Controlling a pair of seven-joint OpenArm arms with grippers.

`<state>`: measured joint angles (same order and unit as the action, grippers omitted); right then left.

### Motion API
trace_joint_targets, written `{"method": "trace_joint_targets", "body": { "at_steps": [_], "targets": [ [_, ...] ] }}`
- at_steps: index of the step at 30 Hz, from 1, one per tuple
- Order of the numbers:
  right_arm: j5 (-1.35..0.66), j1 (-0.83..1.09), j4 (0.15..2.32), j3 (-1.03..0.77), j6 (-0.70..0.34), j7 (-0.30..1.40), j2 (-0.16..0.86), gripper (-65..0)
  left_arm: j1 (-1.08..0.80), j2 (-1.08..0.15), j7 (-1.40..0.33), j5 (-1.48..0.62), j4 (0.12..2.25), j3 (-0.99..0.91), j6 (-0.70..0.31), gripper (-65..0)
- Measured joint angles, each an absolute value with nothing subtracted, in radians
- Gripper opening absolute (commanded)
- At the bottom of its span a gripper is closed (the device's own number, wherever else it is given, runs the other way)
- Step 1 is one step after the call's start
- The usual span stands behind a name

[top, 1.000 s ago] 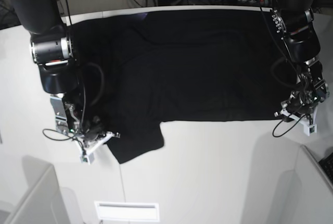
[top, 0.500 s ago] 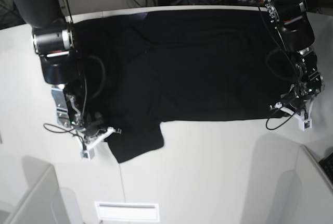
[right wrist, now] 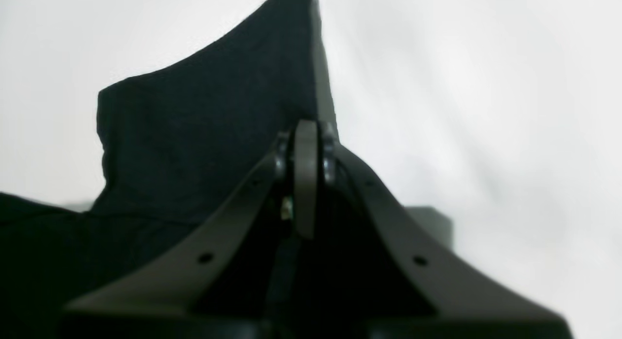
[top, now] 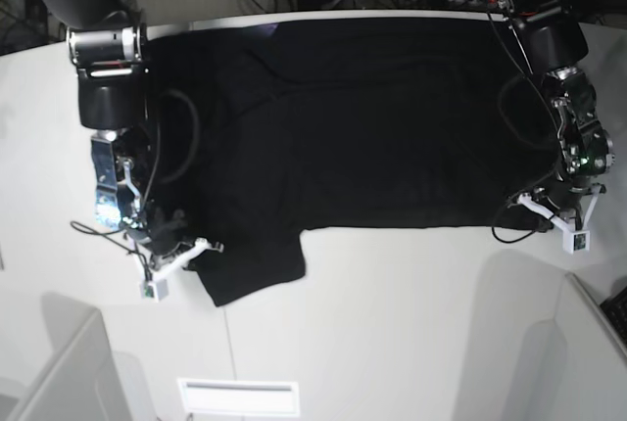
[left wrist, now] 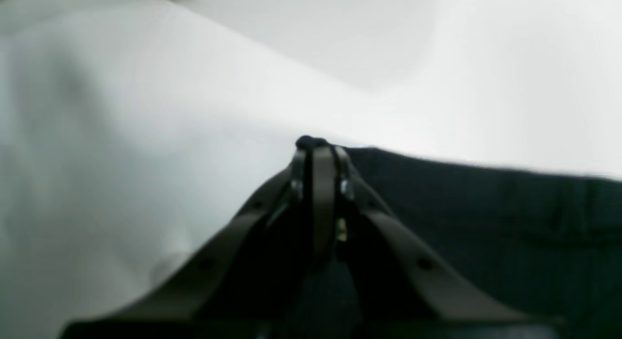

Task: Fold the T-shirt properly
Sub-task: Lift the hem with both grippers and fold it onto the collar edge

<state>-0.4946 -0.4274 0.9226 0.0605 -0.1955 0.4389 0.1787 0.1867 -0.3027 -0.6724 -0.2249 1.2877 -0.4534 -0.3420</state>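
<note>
The T-shirt (top: 362,117) lies partly folded, its far sleeve already folded in; the left gripper (left wrist: 313,144) and right gripper (right wrist: 303,127) are both clamped on its near edge.

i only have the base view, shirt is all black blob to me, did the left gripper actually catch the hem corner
Observer: Yes. In the left wrist view the left gripper is shut, with a nub of the T-shirt poking out past its tips.
Operator: and the right one
Observer: The right gripper is shut too, at the side edge of the sleeve.
Operator: is that sleeve bunched
Observer: No, it is pulled up off the table into a peak at the gripper.
</note>
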Motion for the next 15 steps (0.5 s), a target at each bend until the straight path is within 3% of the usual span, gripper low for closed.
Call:
{"method": "trace_joint_targets", "body": {
  "at_steps": [7, 12, 15],
  "targets": [
    [-0.493, -0.335, 1.078, 0.059, -0.195, 0.443, 0.2, -65.0, 0.167, -0.272, -0.723, -0.224, 1.385, -0.544, -0.345, -65.0],
    [-0.496, -0.294, 1.164, 0.059, -0.139, 0.447, 0.204, -65.0, 0.112, -0.268, -0.723, -0.227, 1.434, -0.542, -0.345, -65.0],
    [-0.494, -0.284, 1.191, 0.059, -0.139, 0.492, 0.201, -65.0, 0.079, -0.269, -0.723, -0.231, 1.47, -0.547, -0.394, -65.0]
  ]
}}
